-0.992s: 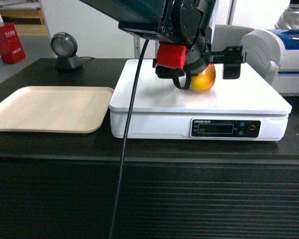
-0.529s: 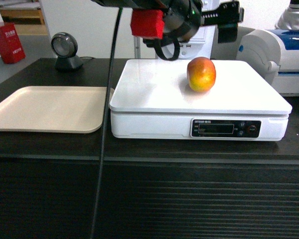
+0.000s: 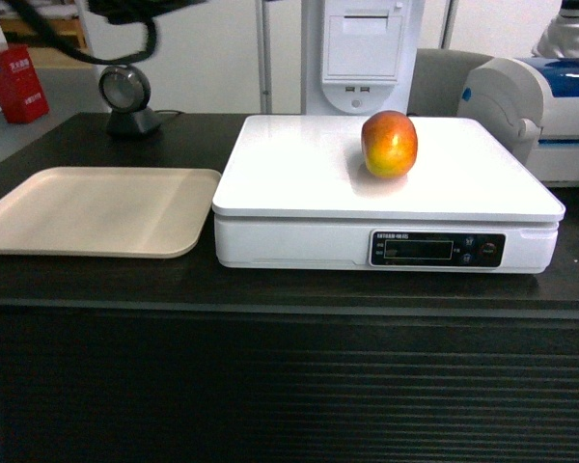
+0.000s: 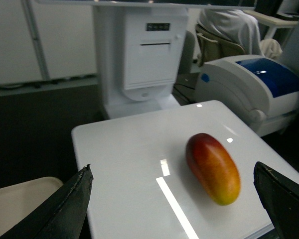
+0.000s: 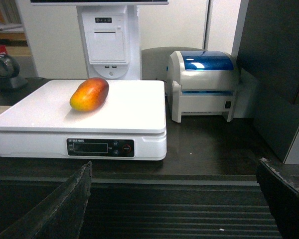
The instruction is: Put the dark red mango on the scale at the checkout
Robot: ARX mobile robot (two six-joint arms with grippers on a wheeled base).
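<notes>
1. The left gripper (image 4: 172, 199) has been lifted clear since 1 second ago; its jaws are spread and empty, as are the right gripper's (image 5: 174, 199).
2. The dark red mango (image 3: 389, 144) has been left free on the scale (image 3: 299, 178).
3. On the desk (image 3: 270, 289), placement is judged complete.

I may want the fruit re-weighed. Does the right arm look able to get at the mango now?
Probably yes: the dark red mango lies alone on the scale, and the open right gripper faces it with nothing between.
</notes>
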